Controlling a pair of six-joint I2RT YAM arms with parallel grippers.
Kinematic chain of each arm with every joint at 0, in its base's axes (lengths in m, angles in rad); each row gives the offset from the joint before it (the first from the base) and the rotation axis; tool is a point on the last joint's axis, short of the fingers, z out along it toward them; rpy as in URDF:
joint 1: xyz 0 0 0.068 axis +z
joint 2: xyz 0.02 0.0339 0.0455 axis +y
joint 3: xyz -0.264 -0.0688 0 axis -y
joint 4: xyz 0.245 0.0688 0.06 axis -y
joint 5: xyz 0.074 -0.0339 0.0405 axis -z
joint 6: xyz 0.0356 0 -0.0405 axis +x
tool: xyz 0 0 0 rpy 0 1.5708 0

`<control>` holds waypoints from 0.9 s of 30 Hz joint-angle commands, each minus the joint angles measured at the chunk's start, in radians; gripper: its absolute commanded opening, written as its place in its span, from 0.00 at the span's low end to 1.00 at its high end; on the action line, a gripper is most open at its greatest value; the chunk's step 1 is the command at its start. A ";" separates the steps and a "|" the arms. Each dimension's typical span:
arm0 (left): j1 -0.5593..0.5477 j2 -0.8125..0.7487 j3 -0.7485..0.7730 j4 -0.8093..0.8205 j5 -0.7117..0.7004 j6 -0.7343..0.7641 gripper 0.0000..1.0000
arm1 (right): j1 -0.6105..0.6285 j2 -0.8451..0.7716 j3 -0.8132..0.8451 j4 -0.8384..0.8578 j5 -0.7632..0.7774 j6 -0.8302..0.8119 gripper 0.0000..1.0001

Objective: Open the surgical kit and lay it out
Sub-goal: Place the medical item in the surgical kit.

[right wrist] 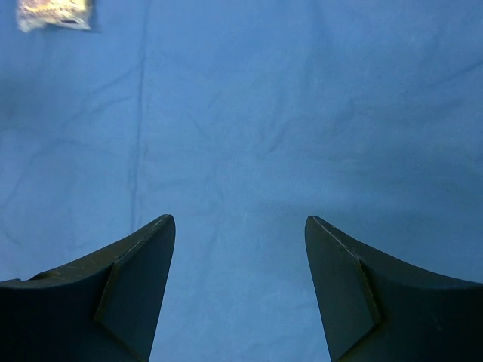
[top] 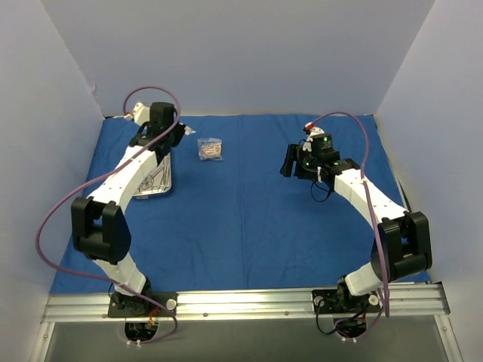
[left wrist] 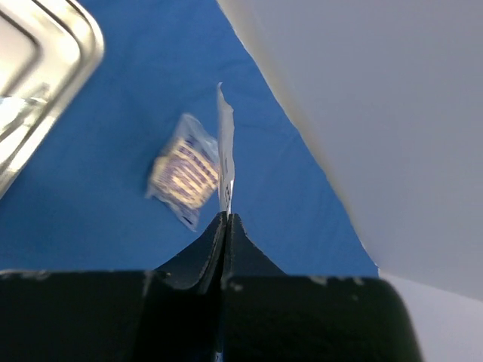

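The blue cloth wrap (top: 249, 219) lies spread flat over the table. Near its back left, the steel tray (top: 155, 183) is partly hidden under my left arm; its rim (left wrist: 72, 68) shows in the left wrist view. My left gripper (top: 177, 136) (left wrist: 227, 216) hangs above the cloth beside the tray, shut on a thin flat packet (left wrist: 225, 147) seen edge-on. A second clear packet (top: 210, 148) (left wrist: 185, 172) (right wrist: 54, 13) lies on the cloth just right of it. My right gripper (top: 290, 162) (right wrist: 240, 220) hovers open over bare cloth at mid-right, holding nothing.
Pale walls (top: 241, 53) close the table at the back and both sides; the back wall (left wrist: 377, 113) is near my left gripper. The metal rail (top: 249, 302) with both arm bases runs along the near edge.
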State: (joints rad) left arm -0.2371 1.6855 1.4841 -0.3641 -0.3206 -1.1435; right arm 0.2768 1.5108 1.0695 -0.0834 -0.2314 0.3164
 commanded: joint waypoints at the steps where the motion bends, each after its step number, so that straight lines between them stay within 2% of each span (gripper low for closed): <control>1: -0.062 0.078 0.074 0.117 -0.017 -0.058 0.02 | 0.005 -0.060 -0.009 -0.018 0.007 0.019 0.65; 5: -0.123 0.170 0.134 0.203 -0.032 -0.100 0.02 | 0.005 -0.075 -0.017 -0.041 0.012 0.020 0.65; 9: -0.172 0.301 0.231 0.226 -0.051 -0.131 0.02 | 0.005 -0.081 -0.017 -0.046 0.010 0.023 0.65; 17: -0.243 0.465 0.372 0.271 -0.141 -0.134 0.02 | 0.007 -0.086 -0.032 -0.056 -0.011 0.029 0.65; 27: -0.291 0.606 0.418 0.255 -0.170 -0.203 0.02 | 0.004 -0.116 -0.066 -0.081 0.003 0.018 0.65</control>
State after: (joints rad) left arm -0.5133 2.2768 1.8568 -0.1394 -0.4488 -1.3170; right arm 0.2768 1.4445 1.0077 -0.1417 -0.2333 0.3393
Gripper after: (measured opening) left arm 0.033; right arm 0.654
